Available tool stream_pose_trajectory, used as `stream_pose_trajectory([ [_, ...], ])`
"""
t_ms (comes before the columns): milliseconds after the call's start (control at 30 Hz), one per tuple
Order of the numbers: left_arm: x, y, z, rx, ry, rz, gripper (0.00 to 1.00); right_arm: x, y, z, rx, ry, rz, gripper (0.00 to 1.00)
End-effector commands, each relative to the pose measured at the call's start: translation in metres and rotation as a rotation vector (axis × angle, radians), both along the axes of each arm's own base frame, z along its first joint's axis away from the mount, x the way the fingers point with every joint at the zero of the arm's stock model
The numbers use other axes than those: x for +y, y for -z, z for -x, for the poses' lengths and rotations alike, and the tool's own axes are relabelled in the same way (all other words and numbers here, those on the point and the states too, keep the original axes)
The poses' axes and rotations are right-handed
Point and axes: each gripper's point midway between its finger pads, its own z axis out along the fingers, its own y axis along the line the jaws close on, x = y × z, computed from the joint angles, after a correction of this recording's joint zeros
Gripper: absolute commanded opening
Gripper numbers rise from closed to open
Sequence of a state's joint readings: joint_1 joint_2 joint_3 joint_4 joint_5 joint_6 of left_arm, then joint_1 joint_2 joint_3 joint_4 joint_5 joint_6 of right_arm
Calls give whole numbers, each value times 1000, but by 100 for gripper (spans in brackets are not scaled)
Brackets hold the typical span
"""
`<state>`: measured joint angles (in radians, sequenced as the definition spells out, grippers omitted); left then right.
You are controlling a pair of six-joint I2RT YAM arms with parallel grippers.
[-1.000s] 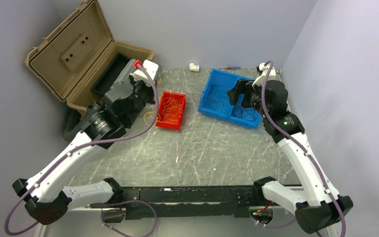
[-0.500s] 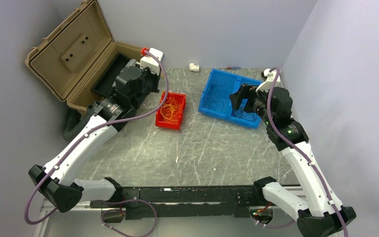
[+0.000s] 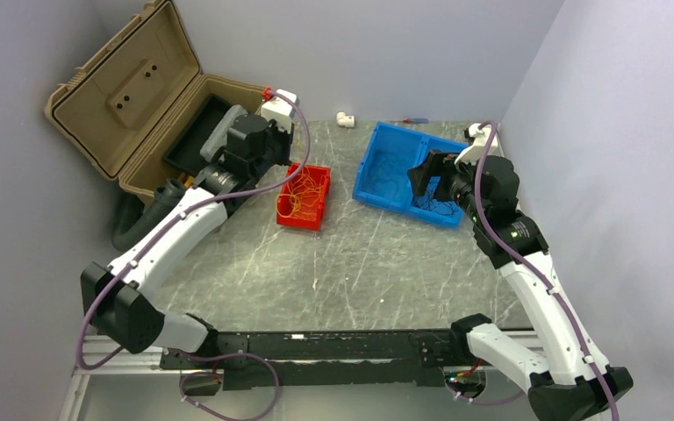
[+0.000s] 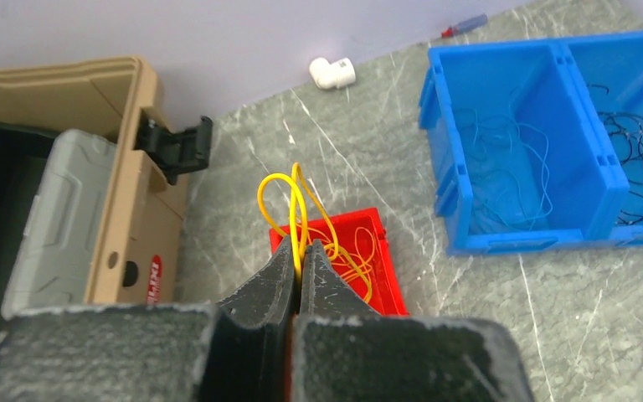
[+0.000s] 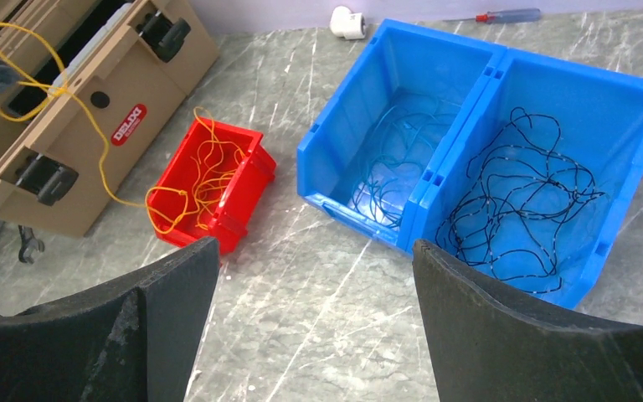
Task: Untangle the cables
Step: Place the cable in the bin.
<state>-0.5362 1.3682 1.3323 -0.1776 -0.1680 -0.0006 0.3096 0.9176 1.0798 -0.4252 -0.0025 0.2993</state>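
Yellow cables (image 4: pixel 298 226) pinched in closed left hand (image 4: pixel 298 249), over red bin (image 4: pixel 389 280) | right hand (image 5: pixel 311 244) wide open, empty

Surface (image 3: pixel 360 263): carries both bins, the pipe elbow and the screwdriver.
Case (image 3: pixel 132 96): far left corner, lid open and leaning back.
Small bin (image 3: pixel 298 221): just right of the case.
Double bin (image 3: pixel 370 171): right of the small bin, apart from it.
Cables (image 3: pixel 303 195): some in the small bin, others in each double-bin compartment.
Pipe elbow (image 3: pixel 345 118): behind, between the bins, by the wall.
Screwdriver (image 3: pixel 412 120): behind the double bin.

Bright, even light; soft shadows, sharp focus.
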Motion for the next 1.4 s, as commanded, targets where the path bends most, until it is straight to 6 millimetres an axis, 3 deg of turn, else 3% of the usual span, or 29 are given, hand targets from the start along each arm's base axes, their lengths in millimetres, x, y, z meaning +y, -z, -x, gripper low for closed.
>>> stream_pose_trajectory([
  [0, -15, 6, -12, 17, 40, 70, 0, -1, -7, 0, -31, 3, -11, 87],
  [133, -19, 10, -18, 29, 53, 72, 0, -1, -6, 0, -32, 2, -7, 87],
  [467, -25, -37, -32, -45, 68, 80, 0, -5, -8, -4, -38, 28, 0, 88],
  [633, -25, -30, -32, -46, 67, 85, 0, -4, -7, -5, -36, 24, -2, 88],
  [1367, -26, 169, -17, 375, 41, 79, 0, -2, -4, 1, -30, 12, -18, 88],
])
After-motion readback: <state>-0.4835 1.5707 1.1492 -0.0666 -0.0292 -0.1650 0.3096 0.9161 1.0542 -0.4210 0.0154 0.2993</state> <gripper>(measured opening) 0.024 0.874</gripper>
